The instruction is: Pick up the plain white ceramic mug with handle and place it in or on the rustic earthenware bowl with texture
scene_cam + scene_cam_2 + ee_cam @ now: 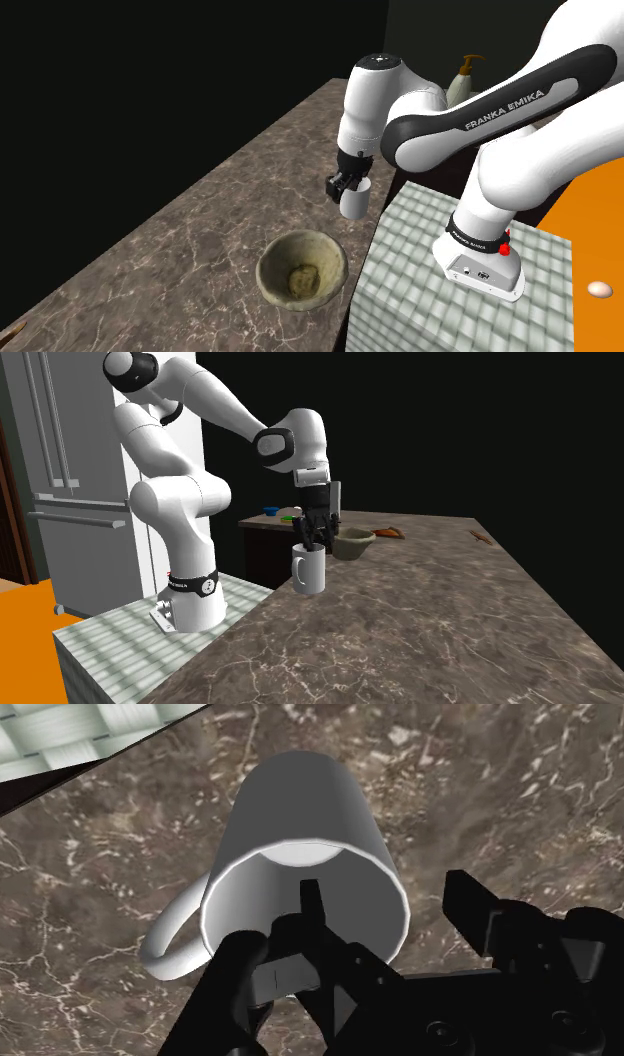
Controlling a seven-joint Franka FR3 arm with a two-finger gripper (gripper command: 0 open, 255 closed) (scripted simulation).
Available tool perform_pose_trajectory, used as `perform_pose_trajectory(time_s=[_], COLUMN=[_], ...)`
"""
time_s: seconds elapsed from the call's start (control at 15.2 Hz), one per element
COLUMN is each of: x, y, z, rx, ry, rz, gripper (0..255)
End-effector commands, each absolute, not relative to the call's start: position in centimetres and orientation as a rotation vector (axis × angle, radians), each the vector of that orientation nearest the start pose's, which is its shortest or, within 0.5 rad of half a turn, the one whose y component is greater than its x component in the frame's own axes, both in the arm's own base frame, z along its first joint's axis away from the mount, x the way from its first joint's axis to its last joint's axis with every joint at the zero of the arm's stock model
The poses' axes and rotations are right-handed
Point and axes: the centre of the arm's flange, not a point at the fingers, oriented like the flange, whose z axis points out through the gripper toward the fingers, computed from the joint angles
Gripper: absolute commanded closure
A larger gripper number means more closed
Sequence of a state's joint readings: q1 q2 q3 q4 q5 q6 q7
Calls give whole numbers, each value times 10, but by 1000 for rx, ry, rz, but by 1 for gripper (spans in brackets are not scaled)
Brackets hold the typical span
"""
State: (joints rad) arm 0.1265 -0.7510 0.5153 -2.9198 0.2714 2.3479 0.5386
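Straddling the wall of the white mug (pixel 300 814), the end effector (pixel 386 896) gapes.

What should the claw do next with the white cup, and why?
Probably squeeze shut. The claw is open, one finger inside the white mug and the other outside its wall. The mug stands on the counter, so pinching the wall likely comes before any lift.

"FRANKA EMIKA" on arm (pixel 505 110), dark link band (white capitals).
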Motion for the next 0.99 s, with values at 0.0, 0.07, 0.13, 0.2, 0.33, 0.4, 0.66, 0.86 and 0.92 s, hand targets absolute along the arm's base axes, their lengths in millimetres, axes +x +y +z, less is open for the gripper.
perform_pose_trajectory(time_s=[0.0, 0.07, 0.13, 0.2, 0.33, 0.4, 0.66, 0.86, 0.92], x=[269, 269, 269, 269, 269, 269, 269, 269, 269], y=[169, 169, 169, 169, 169, 169, 169, 169, 169], z=[358, 358, 358, 358, 358, 358, 369, 385, 390], rx=[-3164, -3164, -3164, -3164, -3164, -3164, -3164, -3164, -3164], ry=[282, 282, 282, 282, 282, 282, 282, 282, 282], rz=[-301, -301, -301, -301, -301, -301, -301, -301, -301], gripper=[255, 255, 255, 255, 255, 255, 255, 255, 255])
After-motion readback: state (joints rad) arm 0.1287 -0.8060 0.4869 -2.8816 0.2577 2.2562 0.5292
